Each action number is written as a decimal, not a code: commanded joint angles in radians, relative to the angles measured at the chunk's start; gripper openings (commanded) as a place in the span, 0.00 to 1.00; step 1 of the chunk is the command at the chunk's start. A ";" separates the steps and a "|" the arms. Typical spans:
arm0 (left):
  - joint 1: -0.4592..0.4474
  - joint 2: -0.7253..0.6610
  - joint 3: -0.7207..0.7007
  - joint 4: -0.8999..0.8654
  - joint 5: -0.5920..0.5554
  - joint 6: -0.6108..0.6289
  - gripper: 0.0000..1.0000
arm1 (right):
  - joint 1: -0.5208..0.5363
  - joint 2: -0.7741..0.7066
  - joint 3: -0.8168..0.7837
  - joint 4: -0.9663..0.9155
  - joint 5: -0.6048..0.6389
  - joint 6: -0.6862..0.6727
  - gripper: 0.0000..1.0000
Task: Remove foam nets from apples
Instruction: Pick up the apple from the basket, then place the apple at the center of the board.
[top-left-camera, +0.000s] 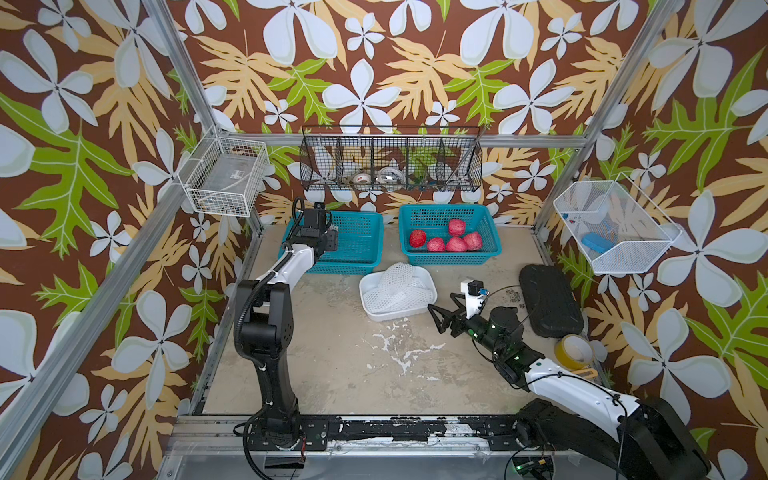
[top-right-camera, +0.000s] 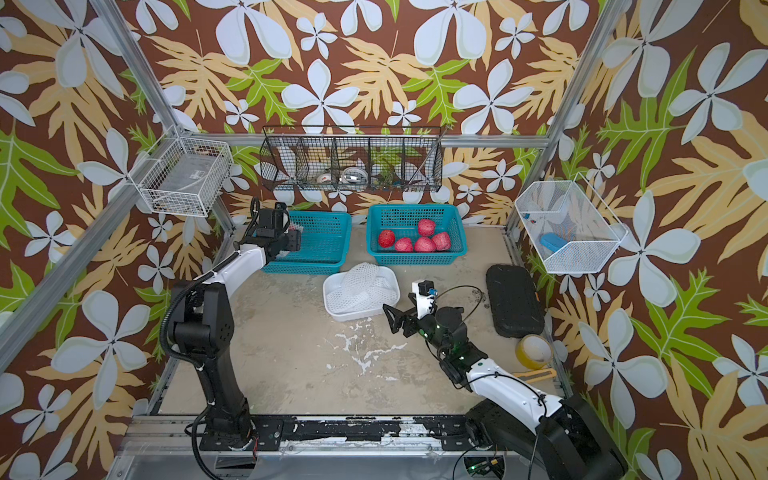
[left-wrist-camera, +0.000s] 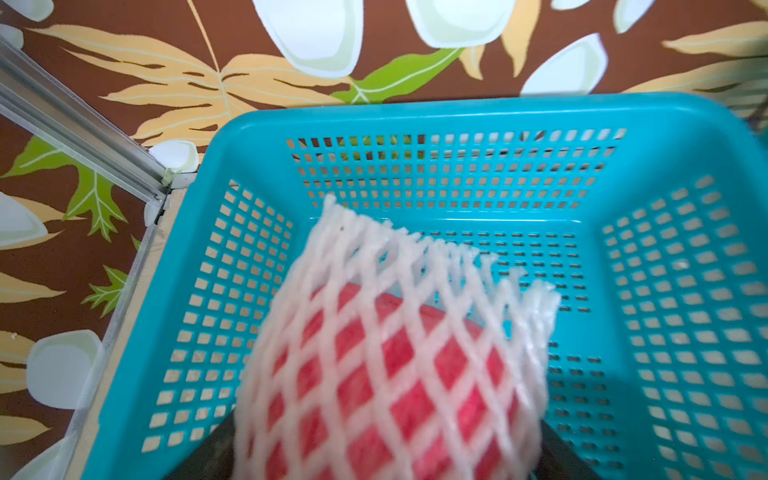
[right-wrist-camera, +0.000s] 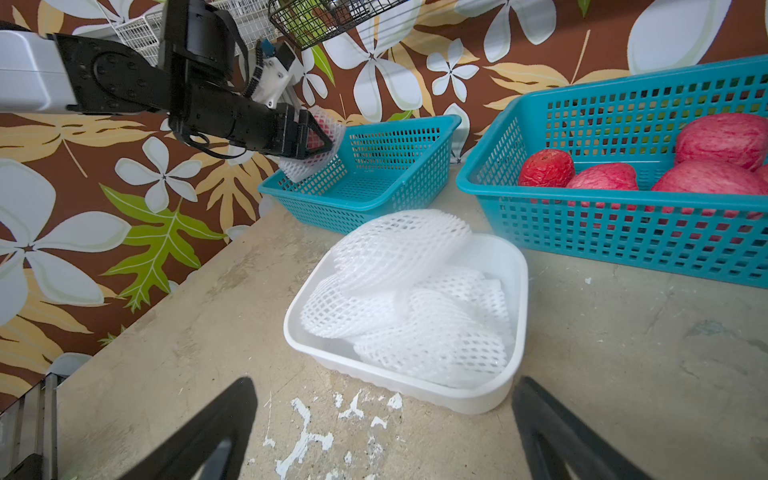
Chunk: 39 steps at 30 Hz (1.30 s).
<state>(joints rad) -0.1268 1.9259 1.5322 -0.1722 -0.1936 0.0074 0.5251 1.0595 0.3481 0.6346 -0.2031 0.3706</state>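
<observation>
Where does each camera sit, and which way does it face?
Top views: high above the robot's side, looking down and away at the table; left arm and right arm show.
Left wrist: on the left arm, looking into the left basket past a netted apple; dark jaw edges show.
Right wrist: low over the table, facing the net tray and right basket; open right gripper and left gripper show.
Shared: both wrist views show the left basket and netted apple.
</observation>
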 joint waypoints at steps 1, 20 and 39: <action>-0.029 -0.086 -0.067 0.085 0.017 -0.065 0.67 | 0.001 -0.003 0.008 0.018 0.002 0.014 0.98; -0.656 -0.673 -0.631 0.185 0.235 -0.088 0.69 | 0.000 -0.320 0.028 -0.340 0.479 0.034 0.97; -0.973 -0.343 -0.735 0.175 0.089 0.066 0.66 | 0.000 -0.240 0.017 -0.362 0.299 0.009 0.97</action>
<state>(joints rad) -1.0969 1.5730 0.7868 -0.0132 -0.0704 0.0566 0.5236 0.7948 0.3515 0.2523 0.1474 0.3855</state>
